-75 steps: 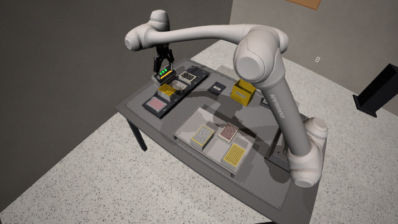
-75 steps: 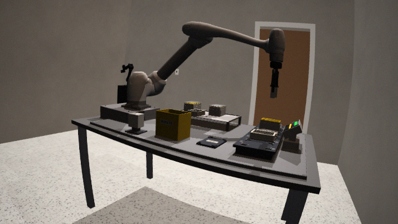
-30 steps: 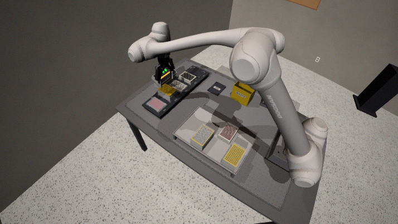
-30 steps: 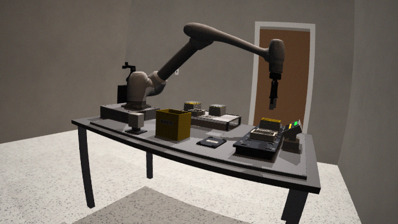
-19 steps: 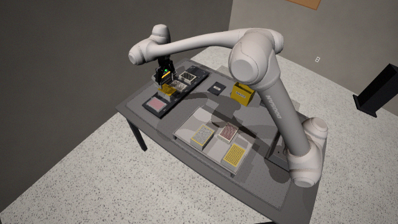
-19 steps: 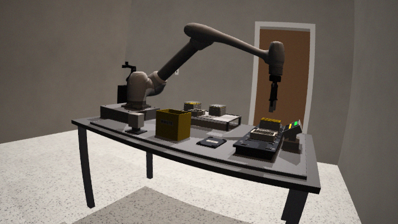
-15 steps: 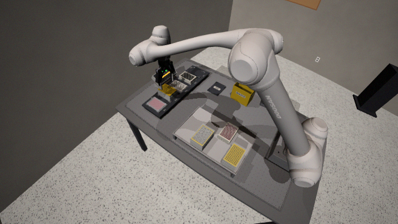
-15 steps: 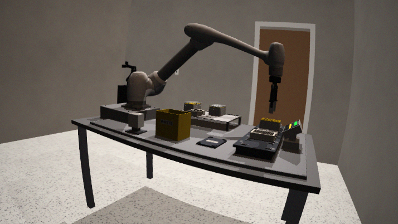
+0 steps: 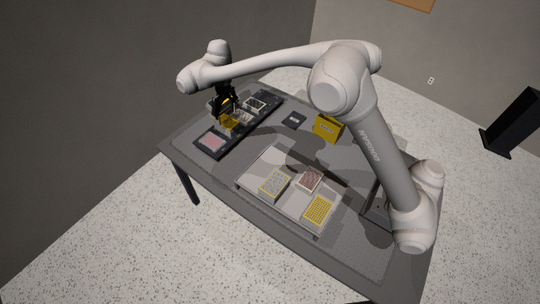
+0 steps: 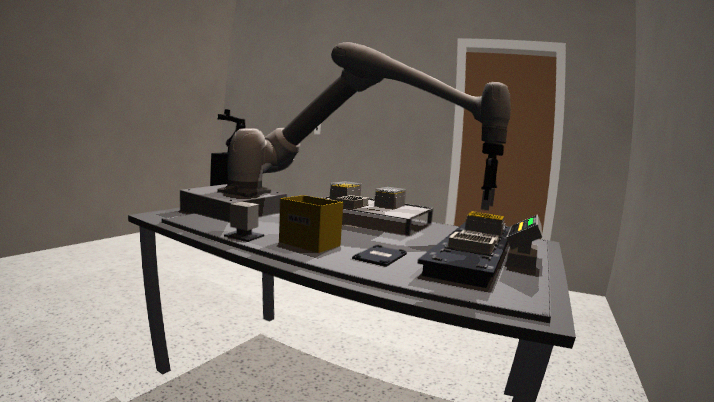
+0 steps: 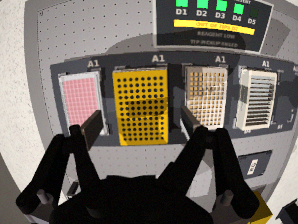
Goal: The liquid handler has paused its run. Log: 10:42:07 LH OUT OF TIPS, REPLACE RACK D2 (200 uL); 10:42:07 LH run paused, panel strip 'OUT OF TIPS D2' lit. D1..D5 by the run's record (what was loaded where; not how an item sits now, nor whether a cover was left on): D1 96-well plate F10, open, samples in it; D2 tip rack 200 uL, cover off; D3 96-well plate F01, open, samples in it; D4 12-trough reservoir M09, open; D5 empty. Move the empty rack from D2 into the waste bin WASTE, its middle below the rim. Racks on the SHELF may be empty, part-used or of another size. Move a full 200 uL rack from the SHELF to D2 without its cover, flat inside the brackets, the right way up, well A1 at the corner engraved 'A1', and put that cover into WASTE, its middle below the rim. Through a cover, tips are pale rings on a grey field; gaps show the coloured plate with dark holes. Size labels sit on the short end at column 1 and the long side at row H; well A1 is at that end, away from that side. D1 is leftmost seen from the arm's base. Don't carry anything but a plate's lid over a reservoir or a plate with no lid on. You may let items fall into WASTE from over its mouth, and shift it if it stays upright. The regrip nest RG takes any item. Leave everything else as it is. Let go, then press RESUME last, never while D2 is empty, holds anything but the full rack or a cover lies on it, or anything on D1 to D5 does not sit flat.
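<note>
Yellow, tipless, the empty 200 uL rack (image 11: 140, 104) sits in D2 near the table's far edge; my gripper (image 11: 140, 116) hangs above it, fingers apart, holding nothing. Binning, replacement, cover disposal and RESUME all remain.

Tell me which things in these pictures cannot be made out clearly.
- Size labels on the three shelf racks: too small in top and exterior views.
- Waste bin label: blurred in the exterior view; its inside is not visible.
- Panel text under the lamps: blurred in the wrist view.
- Yellow D2 rack: partly hidden by the open hand in the top view.
</note>
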Motion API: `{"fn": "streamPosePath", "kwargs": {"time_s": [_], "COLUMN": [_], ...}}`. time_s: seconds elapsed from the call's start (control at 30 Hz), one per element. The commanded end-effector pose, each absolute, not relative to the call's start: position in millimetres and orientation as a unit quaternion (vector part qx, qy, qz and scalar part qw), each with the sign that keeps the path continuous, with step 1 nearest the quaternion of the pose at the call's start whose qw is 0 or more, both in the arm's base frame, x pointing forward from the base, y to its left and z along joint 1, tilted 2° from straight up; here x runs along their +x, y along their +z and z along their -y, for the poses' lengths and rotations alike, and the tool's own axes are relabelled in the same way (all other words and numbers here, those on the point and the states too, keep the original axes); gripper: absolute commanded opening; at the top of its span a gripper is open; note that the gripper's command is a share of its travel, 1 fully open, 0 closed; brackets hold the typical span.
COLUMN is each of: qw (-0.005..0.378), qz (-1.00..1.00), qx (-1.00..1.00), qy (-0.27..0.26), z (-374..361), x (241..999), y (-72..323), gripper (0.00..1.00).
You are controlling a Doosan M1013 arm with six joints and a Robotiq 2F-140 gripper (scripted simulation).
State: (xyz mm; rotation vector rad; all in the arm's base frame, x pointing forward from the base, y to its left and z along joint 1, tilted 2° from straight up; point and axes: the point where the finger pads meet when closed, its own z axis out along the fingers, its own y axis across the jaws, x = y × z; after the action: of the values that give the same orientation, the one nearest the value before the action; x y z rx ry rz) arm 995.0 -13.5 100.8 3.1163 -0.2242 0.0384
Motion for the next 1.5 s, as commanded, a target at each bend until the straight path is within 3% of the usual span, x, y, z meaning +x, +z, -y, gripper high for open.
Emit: {"fn": "streamPosePath", "kwargs": {"time_s": [0.0,1.47], "qw": [0.008,0.008], "qz": [0.072,0.072], "qx": [0.997,0.997], "qy": [0.012,0.012], "z": [14,15], "x": [995,997], "y": [97,34], "gripper": [0.77,0.77]}}
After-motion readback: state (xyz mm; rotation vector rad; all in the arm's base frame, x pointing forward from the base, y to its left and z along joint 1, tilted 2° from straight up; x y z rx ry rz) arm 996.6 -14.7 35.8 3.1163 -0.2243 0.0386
